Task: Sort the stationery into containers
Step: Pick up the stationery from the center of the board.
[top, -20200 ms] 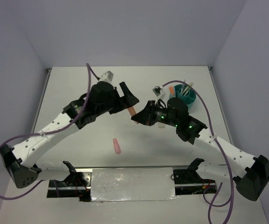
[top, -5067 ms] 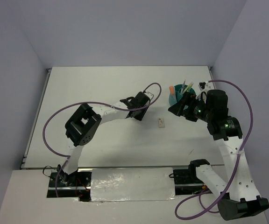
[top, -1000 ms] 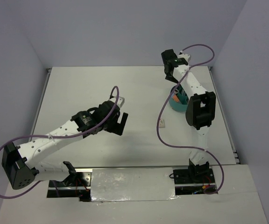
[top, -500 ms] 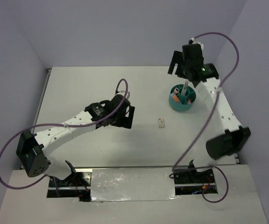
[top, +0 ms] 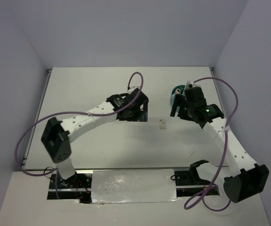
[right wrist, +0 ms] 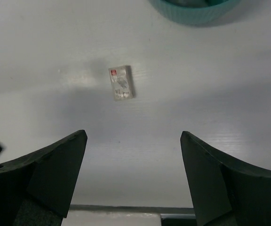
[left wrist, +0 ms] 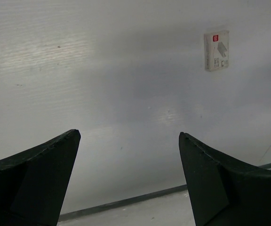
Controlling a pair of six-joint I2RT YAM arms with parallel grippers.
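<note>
The right tool [right wrist: 133, 135] stands wide open and empty, its jaws spread above the white surface [right wrist: 220, 103]. Beyond it, upper centre in its wrist view, a small white eraser [right wrist: 121, 83] with a red mark lies flat. The teal organiser [right wrist: 196, 13] shows at the top edge, apart from the eraser. The left tool [left wrist: 128, 136] is also wide open and holds nothing; the eraser lies upper right in its view.
</note>
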